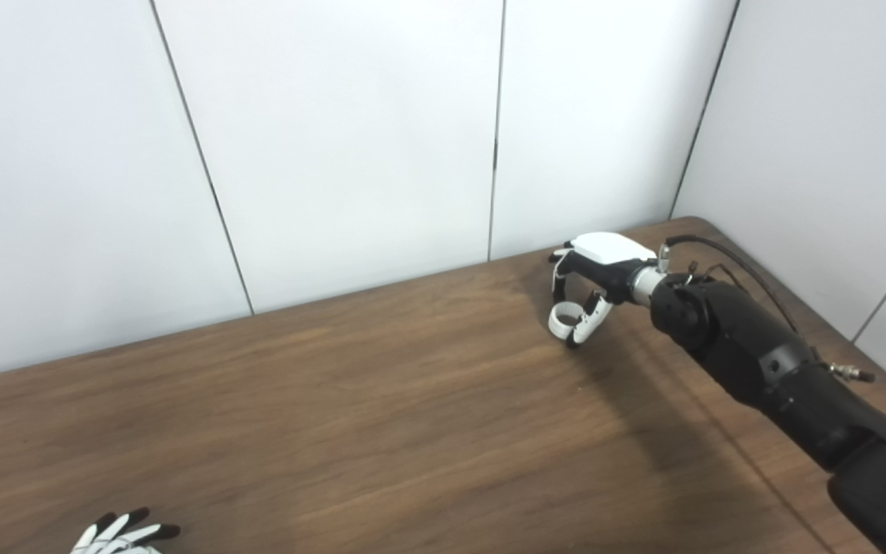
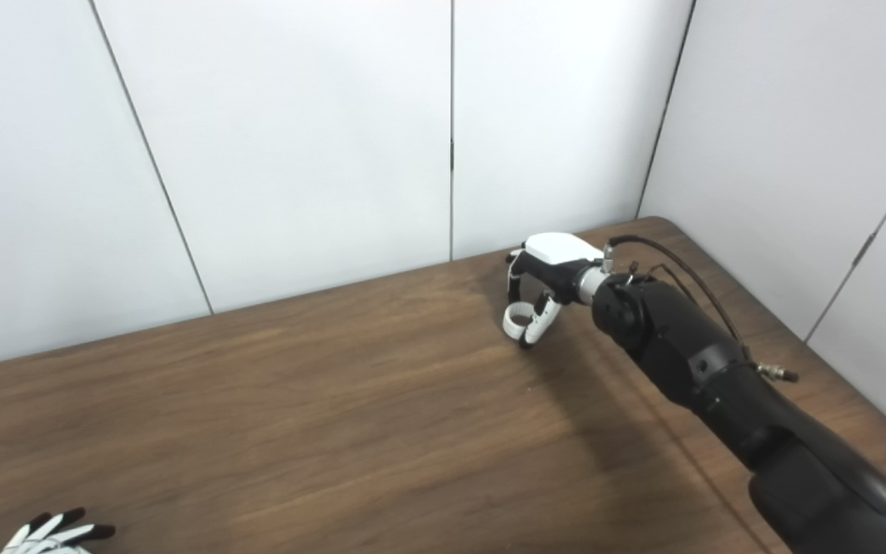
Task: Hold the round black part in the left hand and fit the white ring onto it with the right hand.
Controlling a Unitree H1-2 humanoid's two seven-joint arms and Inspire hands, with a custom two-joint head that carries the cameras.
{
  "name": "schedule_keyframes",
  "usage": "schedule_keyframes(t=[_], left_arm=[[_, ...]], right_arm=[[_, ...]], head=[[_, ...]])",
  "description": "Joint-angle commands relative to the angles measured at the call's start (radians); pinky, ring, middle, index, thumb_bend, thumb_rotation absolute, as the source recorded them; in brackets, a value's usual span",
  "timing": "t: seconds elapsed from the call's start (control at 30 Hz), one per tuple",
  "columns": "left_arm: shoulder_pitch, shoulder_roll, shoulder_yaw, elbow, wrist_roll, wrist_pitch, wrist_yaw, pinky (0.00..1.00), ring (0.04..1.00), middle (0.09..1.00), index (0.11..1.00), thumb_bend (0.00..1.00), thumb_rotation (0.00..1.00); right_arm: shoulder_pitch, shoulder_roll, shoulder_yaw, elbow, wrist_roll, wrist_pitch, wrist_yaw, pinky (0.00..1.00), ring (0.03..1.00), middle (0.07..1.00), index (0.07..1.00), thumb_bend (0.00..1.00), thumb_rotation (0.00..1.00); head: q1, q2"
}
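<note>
The white ring (image 1: pixel 562 319) lies at the far right of the brown table (image 1: pixel 381 415). My right hand (image 1: pixel 593 281) is over it, fingers curled down behind the ring and thumb beside it, closing around it; it also shows in the right eye view (image 2: pixel 547 269). The ring (image 2: pixel 517 318) still looks to rest at table level. Only the fingertips (image 1: pixel 131 531) of my left hand show at the bottom left edge, spread apart and holding nothing. No round black part is in view.
White wall panels (image 1: pixel 351 146) stand close behind the table and along its right side. The table's rounded far right corner (image 1: pixel 701 223) is just behind my right hand. A black cable (image 1: pixel 727 258) loops above the right wrist.
</note>
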Motion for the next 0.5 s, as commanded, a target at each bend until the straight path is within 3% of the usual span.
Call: schedule_keyframes(t=[0.0,0.27,0.47], left_arm=[[-0.033,0.012,0.007,-0.008,0.011,-0.009,0.021,1.00,0.936,0.812,0.480,0.52,0.04],[-0.104,-0.031,-0.026,0.031,-0.056,0.067,-0.033,1.00,0.947,0.829,0.480,0.51,0.04],[-0.178,-0.091,-0.077,0.026,-0.030,0.146,-0.059,1.00,0.943,0.830,0.481,0.51,0.04]], right_arm=[[0.004,-0.015,0.009,-0.030,-0.026,-0.011,0.016,0.94,0.999,0.921,0.478,0.52,0.12],[-0.013,0.001,-0.018,-0.109,0.006,-0.019,0.063,0.95,0.997,0.918,0.478,0.52,0.12],[-0.024,0.029,-0.054,-0.195,0.042,-0.001,0.100,0.92,0.995,0.924,0.477,0.52,0.12]], head=[[0.001,-0.001],[0.054,-0.008],[0.133,0.025]])
